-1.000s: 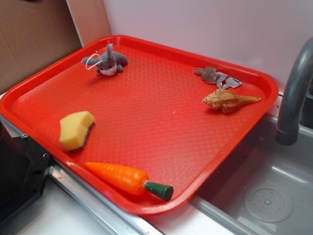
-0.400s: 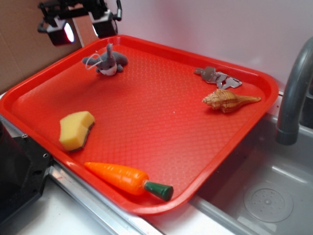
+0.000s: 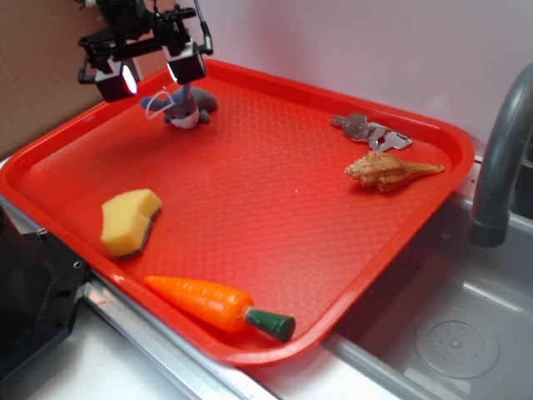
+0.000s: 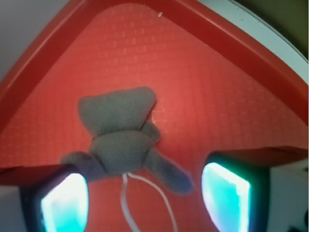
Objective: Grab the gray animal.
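Exterior view: bright, even light; tray [image 3: 275,208] oversaturated at centre, shadows soft, edges slightly soft. Wrist view: blurred overall, the fingers [image 4: 65,203] glow blown-out cyan-white at near corners.

Ext cam sat high at the front, facing down diagonally over the whole red tray [image 3: 250,208]. Wrist cam looked straight down, v. close, on its far-left corner; both shared the gray animal [image 3: 185,108] [image 4: 120,140].

The gray animal [image 3: 186,108] is a small gray plush toy with a white muzzle and a thin pale cord loop trailing from it. It lies on the red tray [image 3: 275,192], in the far left corner near the rim. From above [image 4: 123,140], its broad body points toward that corner.
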